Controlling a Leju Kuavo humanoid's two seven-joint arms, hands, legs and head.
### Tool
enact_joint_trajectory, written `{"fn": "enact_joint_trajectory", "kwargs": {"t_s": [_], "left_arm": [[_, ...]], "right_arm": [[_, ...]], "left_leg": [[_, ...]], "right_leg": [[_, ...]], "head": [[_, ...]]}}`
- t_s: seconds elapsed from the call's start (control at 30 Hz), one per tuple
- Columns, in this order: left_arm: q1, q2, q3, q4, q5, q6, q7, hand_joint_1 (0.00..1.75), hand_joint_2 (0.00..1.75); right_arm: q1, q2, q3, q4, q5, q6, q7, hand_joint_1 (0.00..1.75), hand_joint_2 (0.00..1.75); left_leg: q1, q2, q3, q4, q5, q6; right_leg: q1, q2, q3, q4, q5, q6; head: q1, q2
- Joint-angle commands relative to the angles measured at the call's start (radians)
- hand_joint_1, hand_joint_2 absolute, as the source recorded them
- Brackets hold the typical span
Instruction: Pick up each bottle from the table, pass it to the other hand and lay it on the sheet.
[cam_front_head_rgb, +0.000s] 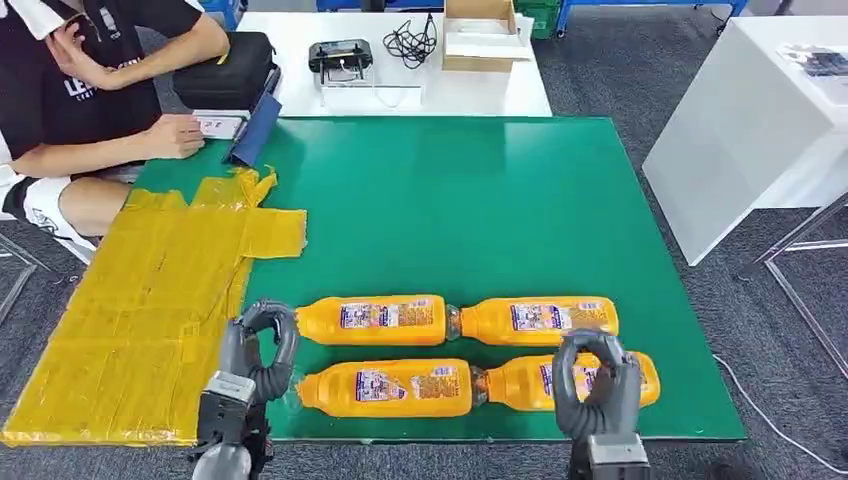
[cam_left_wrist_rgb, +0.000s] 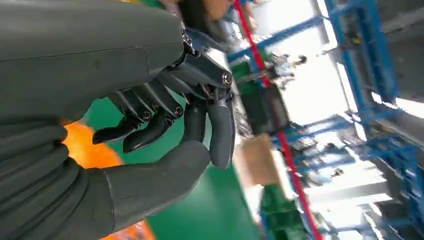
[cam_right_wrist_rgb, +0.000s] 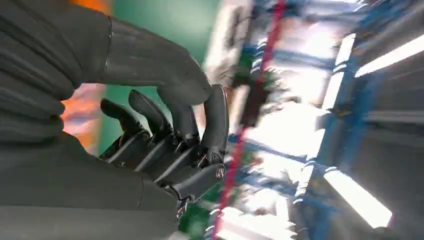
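Observation:
Several orange bottles lie on their sides on the green table (cam_front_head_rgb: 480, 200), in two rows near the front edge. One of them is the front left bottle (cam_front_head_rgb: 385, 388), another the front right bottle (cam_front_head_rgb: 580, 380). My left hand (cam_front_head_rgb: 258, 350) hovers at the front left, beside that bottle's cap end, fingers curled in and holding nothing (cam_left_wrist_rgb: 165, 115). My right hand (cam_front_head_rgb: 597, 385) is raised in front of the front right bottle, fingers curled with nothing inside (cam_right_wrist_rgb: 170, 135). The yellow sheet (cam_front_head_rgb: 150, 300) covers the table's left side.
A person (cam_front_head_rgb: 90, 80) sits at the far left with a hand on a tablet (cam_front_head_rgb: 215, 125). A white table (cam_front_head_rgb: 400, 70) behind carries a box, cables and a black bag. A white cabinet (cam_front_head_rgb: 750, 120) stands to the right.

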Motion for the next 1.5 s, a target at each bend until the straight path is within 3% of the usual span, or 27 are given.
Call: {"fn": "enact_joint_trajectory", "kwargs": {"t_s": [0.03, 0.1, 0.17, 0.43, 0.7, 0.97, 1.17, 1.5], "left_arm": [[-0.058, 0.042, -0.066, 0.003, 0.004, 0.010, 0.039, 0.00, 1.75], [-0.072, 0.045, -0.069, 0.016, 0.003, 0.005, 0.041, 0.00, 1.75], [-0.083, 0.052, -0.074, 0.021, 0.003, -0.008, 0.047, 0.00, 1.75], [-0.108, 0.056, -0.065, 0.027, 0.014, -0.029, 0.058, 0.00, 1.75], [-0.180, 0.045, -0.071, 0.034, 0.055, -0.068, 0.058, 0.00, 1.75], [-0.227, 0.036, -0.092, 0.045, 0.062, -0.097, 0.078, 0.00, 1.75], [-0.257, 0.029, -0.103, 0.070, 0.078, -0.109, 0.085, 0.00, 1.75], [-0.277, 0.023, -0.119, 0.107, 0.095, -0.115, 0.084, 0.00, 1.75]], "right_arm": [[-0.120, -0.053, 0.117, 0.041, 0.011, -0.064, 0.018, 0.00, 1.75], [-0.148, -0.062, 0.114, 0.061, 0.022, -0.068, 0.022, 0.00, 1.75], [-0.168, -0.064, 0.115, 0.065, 0.036, -0.072, 0.024, 0.00, 1.75], [-0.251, -0.089, 0.138, 0.120, 0.122, -0.076, 0.087, 0.00, 1.75], [-0.510, -0.129, 0.226, 0.418, 0.399, -0.004, 0.295, 0.00, 1.75], [-0.657, -0.084, 0.330, 0.706, 0.659, -0.019, 0.396, 0.00, 1.75], [-0.723, -0.016, 0.374, 0.887, 0.693, 0.003, 0.404, 0.00, 1.75], [-0.729, 0.035, 0.396, 0.964, 0.643, 0.010, 0.365, 0.00, 1.75]], "left_leg": [[0.001, -0.003, 0.004, -0.001, 0.000, -0.002], [0.001, -0.001, 0.002, -0.001, 0.001, -0.001], [0.001, 0.001, 0.001, -0.002, 0.001, -0.001], [0.001, 0.001, 0.002, -0.002, 0.001, -0.001], [0.000, 0.002, 0.000, -0.001, 0.003, 0.001], [0.000, 0.002, 0.001, -0.002, 0.004, 0.000], [0.000, 0.001, 0.000, -0.001, 0.004, 0.000], [0.000, -0.001, -0.001, -0.001, 0.004, 0.001]], "right_leg": [[0.001, -0.003, 0.002, -0.001, -0.001, -0.001], [0.000, 0.000, -0.003, -0.001, 0.000, 0.000], [0.001, 0.002, 0.005, -0.003, 0.001, 0.000], [0.001, 0.002, 0.006, -0.002, 0.001, 0.000], [0.000, 0.002, 0.004, -0.001, 0.002, 0.001], [0.000, 0.002, 0.005, -0.002, 0.003, 0.002], [0.000, 0.002, 0.004, -0.001, 0.003, 0.002], [0.000, -0.001, 0.004, -0.001, 0.002, 0.002]], "head": [[0.001, 0.000], [0.000, 0.000], [0.000, 0.000], [0.000, 0.000], [0.000, 0.000], [0.000, 0.000], [0.000, 0.000], [0.000, 0.000]]}}
